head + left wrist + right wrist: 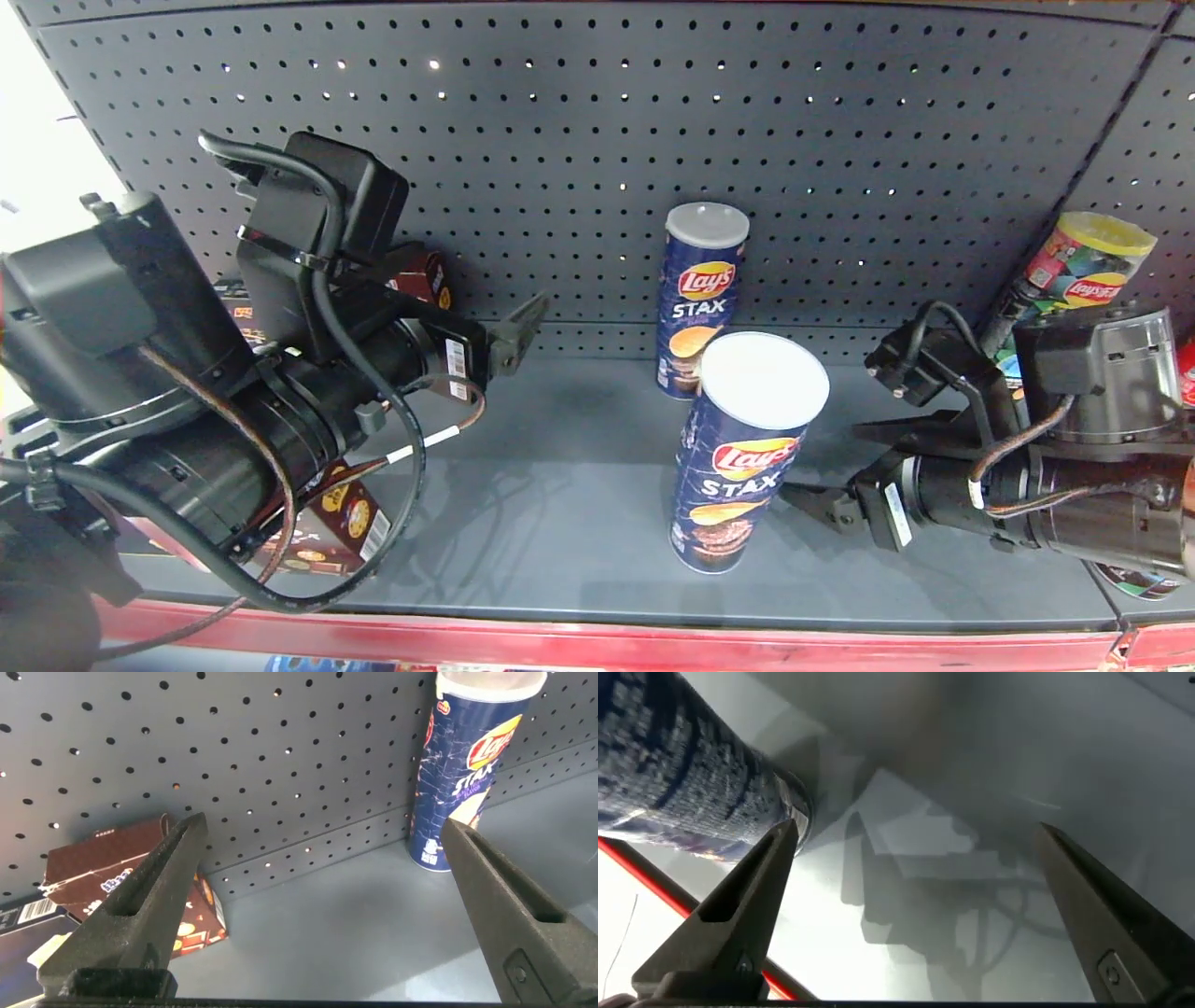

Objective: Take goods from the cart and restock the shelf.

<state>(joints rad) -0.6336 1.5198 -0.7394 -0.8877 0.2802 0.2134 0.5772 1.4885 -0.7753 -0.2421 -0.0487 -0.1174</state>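
Two blue chip cans stand upright on the grey shelf point(560, 523): one at the back point(707, 299) against the pegboard, one nearer the front edge point(742, 457). My right gripper point(840, 467) is open just right of the front can, nothing between its fingers; its wrist view has that can point(682, 775) beside one finger. My left gripper point(512, 341) hangs open and empty over the shelf's left half, left of the back can point(467, 765). A brown box point(131, 891) stands against the pegboard near one left finger.
More brown boxes sit at the left, one at the back point(415, 275) and one near the front point(345, 523) under my left arm. A yellow-lidded can point(1083, 261) leans at the far right. The shelf has a red front lip point(597, 639). Bare shelf lies between my left gripper and the cans.
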